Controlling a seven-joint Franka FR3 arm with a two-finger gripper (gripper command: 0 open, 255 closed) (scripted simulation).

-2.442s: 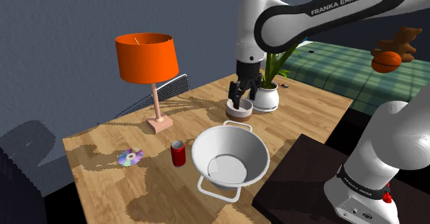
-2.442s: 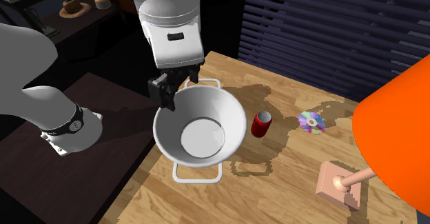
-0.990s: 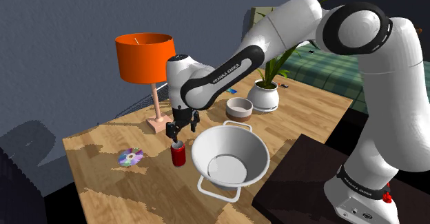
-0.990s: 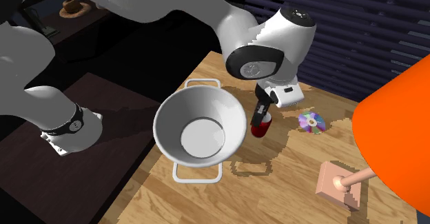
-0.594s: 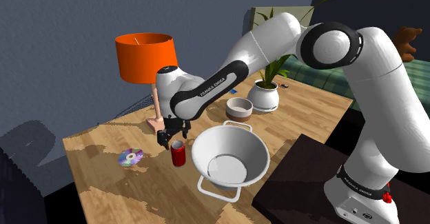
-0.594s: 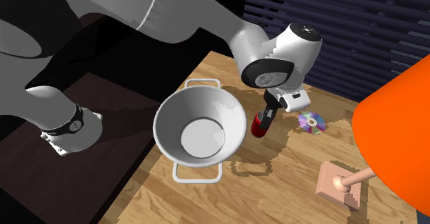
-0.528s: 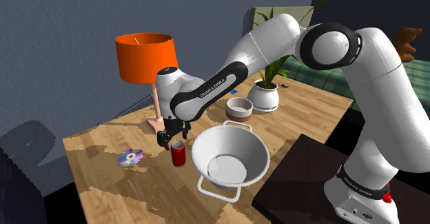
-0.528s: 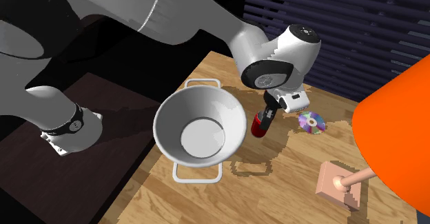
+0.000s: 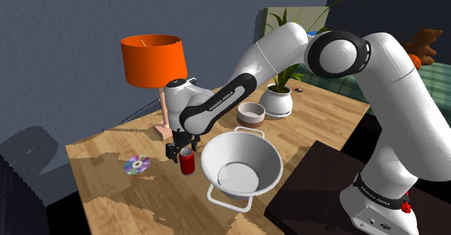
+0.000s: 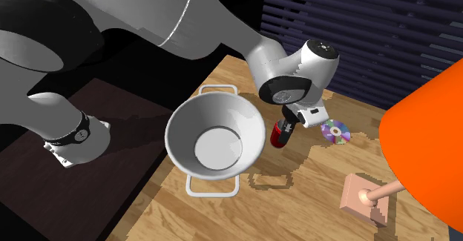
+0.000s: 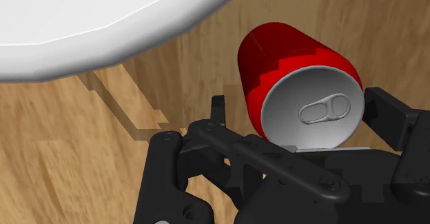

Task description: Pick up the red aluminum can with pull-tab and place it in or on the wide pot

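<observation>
A red can (image 9: 188,163) with a silver pull-tab top stands upright on the wooden table, close beside the wide white pot (image 9: 249,148) on the shoulder view's left. My black gripper (image 9: 181,151) is down at the can's top, open, one finger on each side of it. In the wrist view the can (image 11: 289,71) sits between the fingers (image 11: 386,109), a gap showing at the other finger, and the pot's rim (image 11: 103,29) curves close by. From the second exterior view the can (image 10: 279,137) leans out under the gripper (image 10: 287,122), right of the pot (image 10: 215,117).
An orange lamp (image 9: 153,60) stands behind the can, its base (image 10: 362,196) on the table. A shiny disc (image 9: 136,165) lies on the shoulder view's left of the can. A small bowl (image 9: 251,113) and a potted plant (image 9: 278,100) stand behind the pot.
The gripper has come down from just above the can to around its top, shifting slightly to the shoulder view's left. It stayed open. The can and the pot have not moved.
</observation>
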